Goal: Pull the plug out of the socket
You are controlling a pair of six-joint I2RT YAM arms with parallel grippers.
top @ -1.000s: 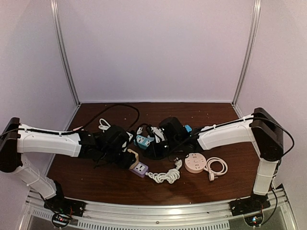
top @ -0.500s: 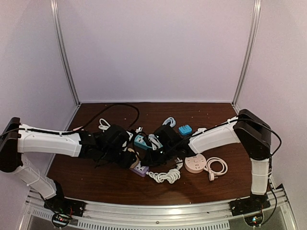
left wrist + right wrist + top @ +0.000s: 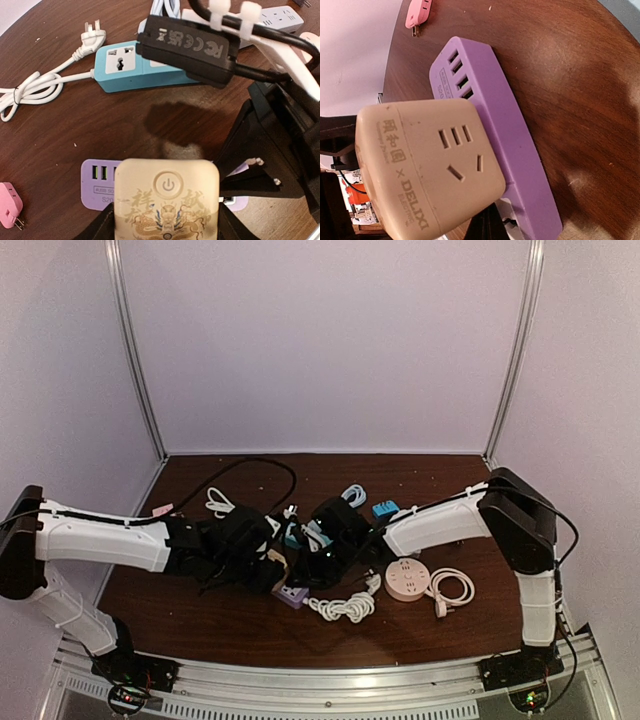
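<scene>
The plug [image 3: 167,200] is a beige cube with a power button and a dragon print. It sits over the middle of the purple socket [image 3: 97,185], its prongs hidden. My left gripper [image 3: 167,227] is shut on the plug, one black finger on each side. In the top view the plug [image 3: 275,562] and socket [image 3: 292,594] lie at centre left. My right gripper [image 3: 487,227] is shut, its tip down on the socket [image 3: 510,150] just beside the plug [image 3: 420,170]. From above, the right gripper [image 3: 318,575] is close to the left gripper [image 3: 270,568].
A teal power strip [image 3: 120,65] with a white cable lies beyond the socket. A coiled white cable [image 3: 345,608] and a round pink power strip [image 3: 407,580] lie to the right. A pink plug [image 3: 10,210] lies to the left, and a blue adapter [image 3: 385,508] further back.
My right arm has swung left and come down onto the purple socket beside the plug. The left arm has kept its grip on the plug and hardly moved.
</scene>
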